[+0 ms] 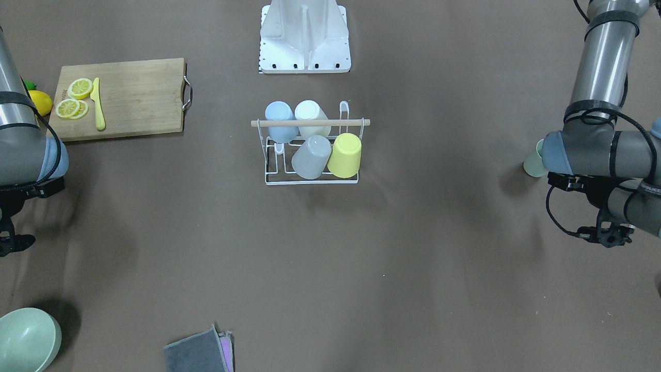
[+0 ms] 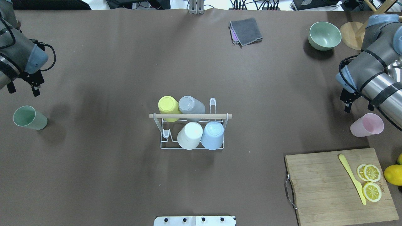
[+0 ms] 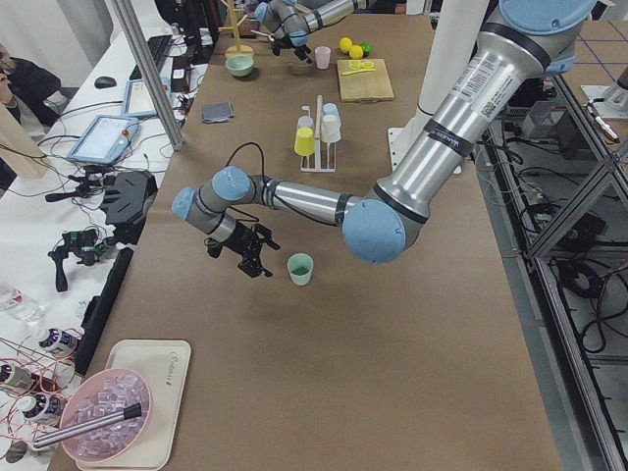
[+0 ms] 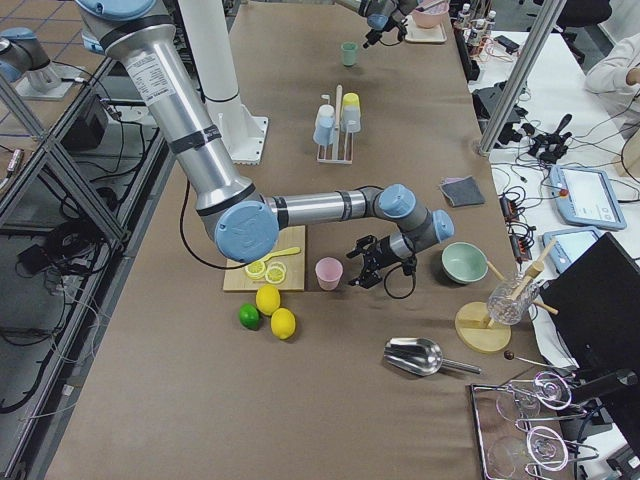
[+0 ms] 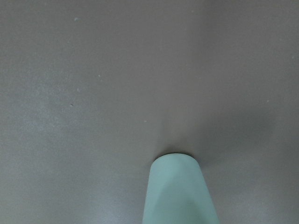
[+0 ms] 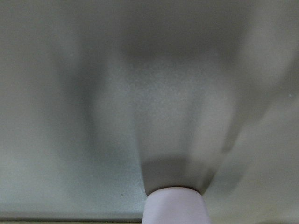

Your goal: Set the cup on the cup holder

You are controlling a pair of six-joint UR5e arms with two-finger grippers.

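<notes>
The white wire cup holder (image 2: 189, 116) with a wooden rod handle stands mid-table and also shows in the front view (image 1: 310, 123). It carries yellow, grey, white and blue cups upside down. Two prongs are bare. A green cup (image 2: 29, 117) stands upright at the left. My left gripper (image 2: 23, 89) hovers just beyond it, open and empty. The left wrist view shows the green cup (image 5: 180, 191) at the bottom edge. A pink cup (image 2: 366, 125) stands at the right. My right gripper (image 2: 358, 106) is open and empty just beyond it. The pink cup (image 6: 175, 205) shows in the right wrist view.
A wooden cutting board (image 2: 326, 185) with lemon slices and a yellow knife (image 2: 351, 177) lies near right, with a whole lemon (image 2: 393, 174) beside it. A green bowl (image 2: 324, 35), a wooden disc (image 2: 350, 34) and a folded grey cloth (image 2: 246, 30) lie along the far edge.
</notes>
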